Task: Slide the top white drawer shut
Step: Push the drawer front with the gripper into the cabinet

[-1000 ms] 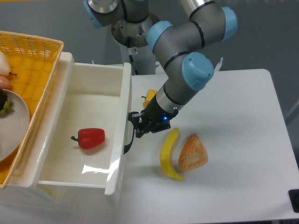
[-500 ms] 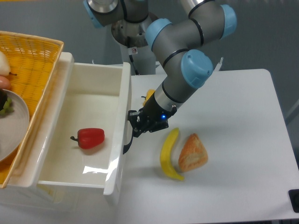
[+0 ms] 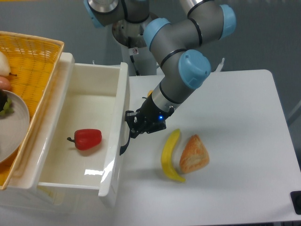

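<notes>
From the fixed camera, the arm (image 3: pixel 181 61) is reaching down and leftward over the white table (image 3: pixel 235 141), and its gripper (image 3: pixel 133 126) is pressing against the front panel of the top white drawer (image 3: pixel 84 108), right at the curved black handle (image 3: pixel 125 143). The fingers are sitting close together, but I cannot tell from here whether they are gripping the handle or merely resting against the front. The drawer is standing wide open at the left of the table, its deep tray exposed, with a red pepper (image 3: pixel 86 139) lying on its floor toward the front. A yellow basket (image 3: pixel 33 56) is sitting on the cabinet top behind the drawer, holding a plate (image 3: pixel 11 127) at the left edge of the picture. On the table just right of the gripper, a banana (image 3: pixel 170 155) is lying beside a piece of bread (image 3: pixel 193 154), the two nearly touching. Something small and yellow (image 3: pixel 150 95) is peeking out behind the arm's wrist.
</notes>
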{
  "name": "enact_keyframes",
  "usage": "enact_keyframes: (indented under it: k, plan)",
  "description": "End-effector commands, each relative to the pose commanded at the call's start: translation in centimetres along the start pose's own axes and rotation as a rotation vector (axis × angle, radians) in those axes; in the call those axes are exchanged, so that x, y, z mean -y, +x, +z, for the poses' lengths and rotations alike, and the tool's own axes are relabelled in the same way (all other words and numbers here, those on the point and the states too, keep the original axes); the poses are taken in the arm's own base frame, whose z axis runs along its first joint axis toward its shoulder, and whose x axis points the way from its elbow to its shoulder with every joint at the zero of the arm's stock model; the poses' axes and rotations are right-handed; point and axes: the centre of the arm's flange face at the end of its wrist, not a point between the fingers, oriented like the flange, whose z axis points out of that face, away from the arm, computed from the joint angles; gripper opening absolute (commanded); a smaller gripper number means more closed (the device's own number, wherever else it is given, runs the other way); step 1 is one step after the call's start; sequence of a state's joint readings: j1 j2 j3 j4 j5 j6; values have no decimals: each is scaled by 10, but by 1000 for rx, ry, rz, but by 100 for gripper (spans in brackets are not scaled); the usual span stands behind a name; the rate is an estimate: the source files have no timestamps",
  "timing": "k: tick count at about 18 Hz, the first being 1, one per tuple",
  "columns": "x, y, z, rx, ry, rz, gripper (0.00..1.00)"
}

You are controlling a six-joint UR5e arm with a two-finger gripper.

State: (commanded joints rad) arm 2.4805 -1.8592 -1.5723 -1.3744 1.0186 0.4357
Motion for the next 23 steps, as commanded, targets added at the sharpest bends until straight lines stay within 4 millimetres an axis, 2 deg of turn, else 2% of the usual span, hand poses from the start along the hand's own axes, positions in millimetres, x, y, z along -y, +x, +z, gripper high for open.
enact_keyframes:
  k: [10, 23]
  plan:
    - [1, 20, 3, 2, -2, 9, 7]
    - [1, 53, 21, 7, -30, 21, 8]
